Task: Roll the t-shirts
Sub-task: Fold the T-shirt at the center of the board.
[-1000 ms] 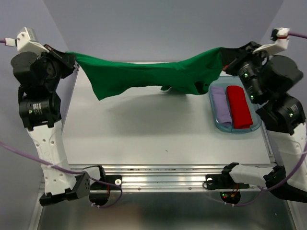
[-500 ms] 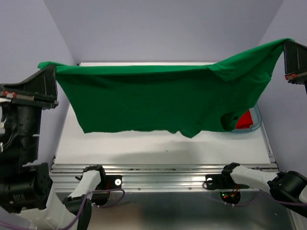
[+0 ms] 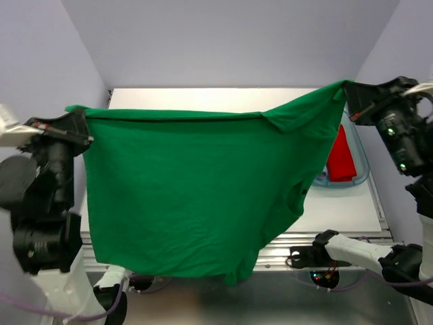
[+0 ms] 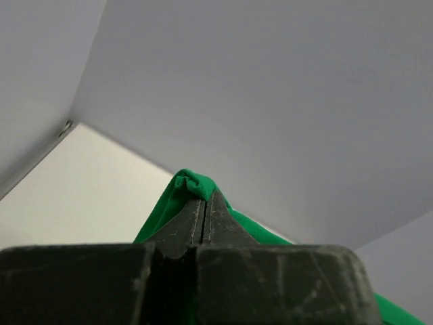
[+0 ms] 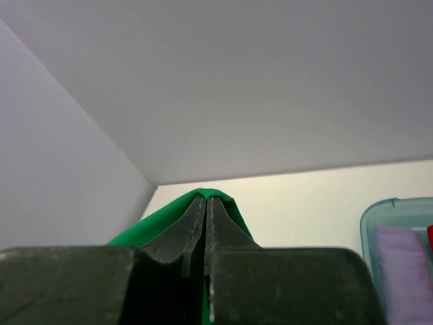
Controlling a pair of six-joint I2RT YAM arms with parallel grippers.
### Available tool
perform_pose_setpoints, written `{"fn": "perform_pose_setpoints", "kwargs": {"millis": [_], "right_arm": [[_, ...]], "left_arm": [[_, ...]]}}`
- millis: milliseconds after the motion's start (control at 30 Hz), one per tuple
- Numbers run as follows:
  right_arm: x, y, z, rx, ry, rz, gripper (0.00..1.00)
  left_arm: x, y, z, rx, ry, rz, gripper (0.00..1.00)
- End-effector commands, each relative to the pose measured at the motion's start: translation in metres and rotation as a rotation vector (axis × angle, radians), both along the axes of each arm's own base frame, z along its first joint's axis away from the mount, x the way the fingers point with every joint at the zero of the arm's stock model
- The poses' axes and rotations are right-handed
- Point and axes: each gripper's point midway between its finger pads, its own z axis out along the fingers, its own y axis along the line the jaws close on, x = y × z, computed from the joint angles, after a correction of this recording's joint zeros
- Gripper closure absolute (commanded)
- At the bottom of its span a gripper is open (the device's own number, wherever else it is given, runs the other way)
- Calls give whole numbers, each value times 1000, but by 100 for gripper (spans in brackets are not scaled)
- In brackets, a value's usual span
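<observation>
The green t-shirt (image 3: 189,189) hangs spread in the air between both grippers, high above the table, its lower edge past the table's near edge. My left gripper (image 3: 82,123) is shut on its left top corner, seen in the left wrist view (image 4: 193,184) with the fingers (image 4: 205,213) pressed together. My right gripper (image 3: 348,96) is shut on its right top corner, seen in the right wrist view (image 5: 210,195). A sleeve (image 3: 298,115) folds over near the right corner.
A clear blue tray (image 3: 362,177) at the right holds a red fabric roll (image 3: 342,159), partly hidden by the shirt; the lavender roll (image 5: 399,264) shows in the right wrist view. The white table (image 3: 203,98) lies behind, the metal front rail (image 3: 284,250) below.
Both grippers have come nearer with the shirt. The shirt, bunched a second ago, now hangs fully spread and reaches below the table's near edge.
</observation>
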Motion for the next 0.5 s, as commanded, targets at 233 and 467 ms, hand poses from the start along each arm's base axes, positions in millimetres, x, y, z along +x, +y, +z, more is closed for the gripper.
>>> {"fn": "perform_pose_setpoints", "kwargs": {"millis": [233, 467], "right_arm": [[142, 67, -122, -361, 313, -110, 99], [243, 77, -253, -403, 543, -60, 99]], "left_arm": [[134, 22, -190, 28, 440, 68, 100], [229, 30, -266, 32, 585, 78, 100]]}}
